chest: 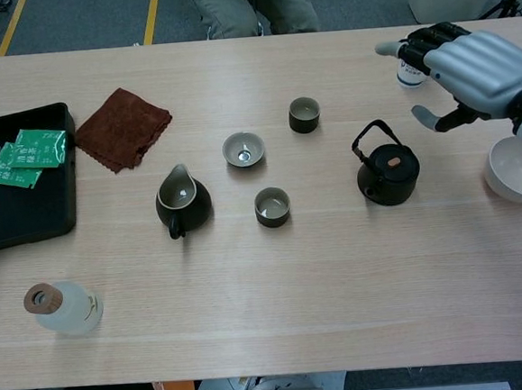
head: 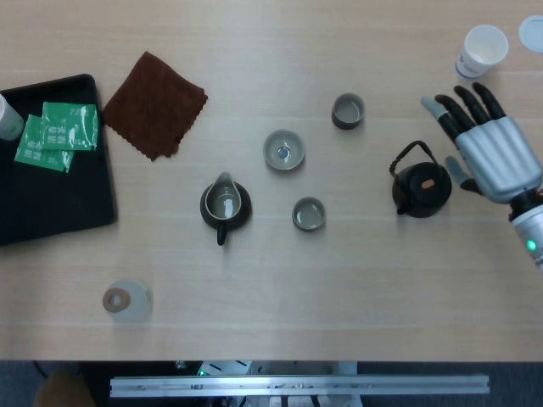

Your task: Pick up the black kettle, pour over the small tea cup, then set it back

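Observation:
The black kettle point(head: 422, 188) point(chest: 388, 171) stands upright on the table, its wire handle raised and nothing touching it. My right hand point(head: 492, 153) point(chest: 468, 70) hovers to its right and above it, fingers spread, holding nothing. Three small tea cups stand to the kettle's left: a dark one point(head: 348, 111) point(chest: 304, 114) at the back, a pale one point(head: 283, 150) point(chest: 243, 149) in the middle, and one point(head: 309, 214) point(chest: 272, 207) nearest the front. My left hand shows in neither view.
A dark pitcher point(head: 226, 203) point(chest: 183, 201) sits left of the cups. Further left lie a brown cloth point(head: 155, 103) and a black tray point(head: 59, 203) with green packets. A bottle point(chest: 62, 308) stands front left. A paper cup point(head: 482, 51) and white bowl point(chest: 517, 170) are near the right hand.

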